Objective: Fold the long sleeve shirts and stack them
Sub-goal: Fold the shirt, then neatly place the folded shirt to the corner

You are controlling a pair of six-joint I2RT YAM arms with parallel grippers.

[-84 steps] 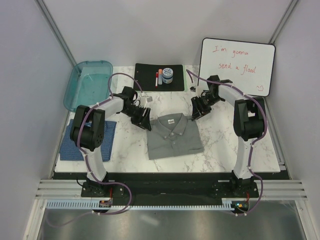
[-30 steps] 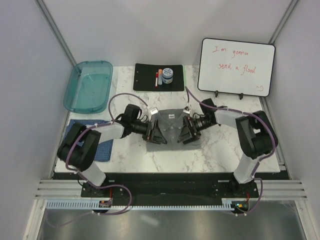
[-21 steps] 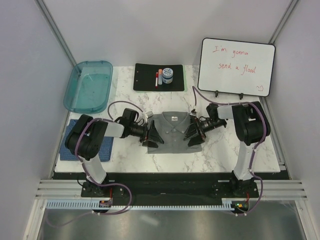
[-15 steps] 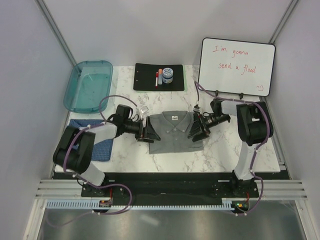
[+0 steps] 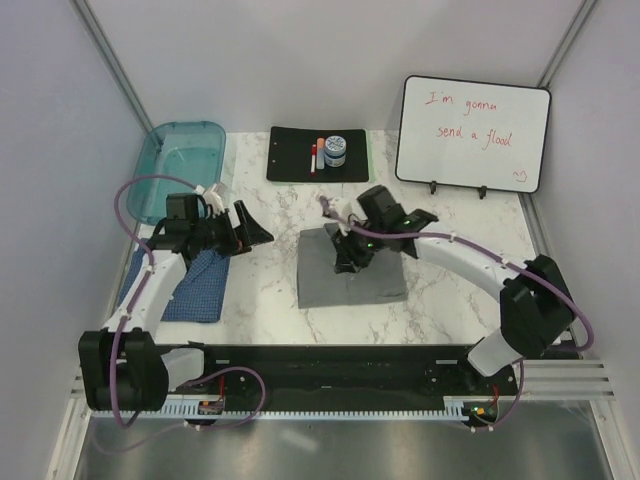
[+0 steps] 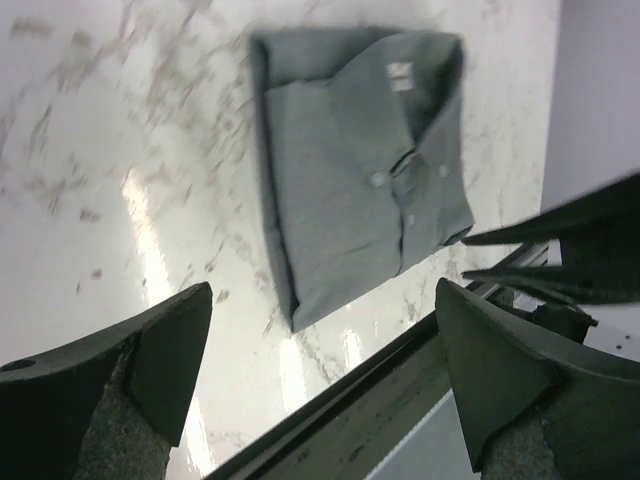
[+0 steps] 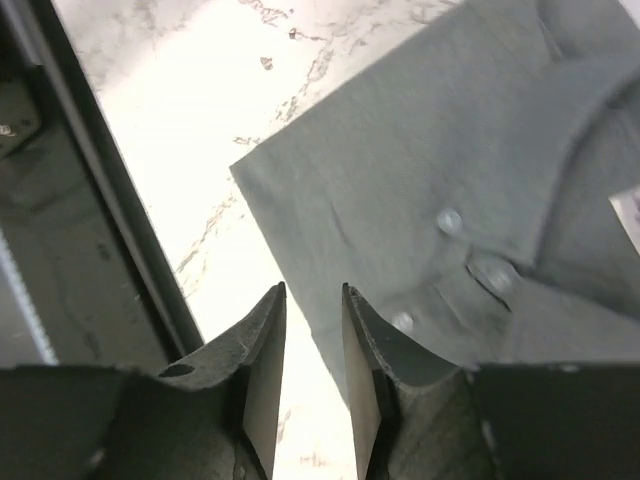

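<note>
Two shirts lay apart: grey shirt [image 5: 350, 268] folded at centre, blue shirt [image 5: 195, 285] left. Right gripper [image 5: 347, 258], nearly closed, grasping nothing, hovered over grey. Left gripper [image 5: 243, 228], wide open, nearer blue.

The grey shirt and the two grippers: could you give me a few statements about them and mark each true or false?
1. The grey shirt lies folded on the marble table. True.
2. The left gripper is clamped on the grey shirt. False: it is open, off to the shirt's left, holding nothing.
3. The right gripper is over the grey shirt. True; the right wrist view shows its fingers nearly together with no cloth between them.
4. The blue shirt is stacked on the grey one. False: it lies apart, at the table's left edge.
5. The teal tray holds a shirt. False: no shirt is in it.
</note>
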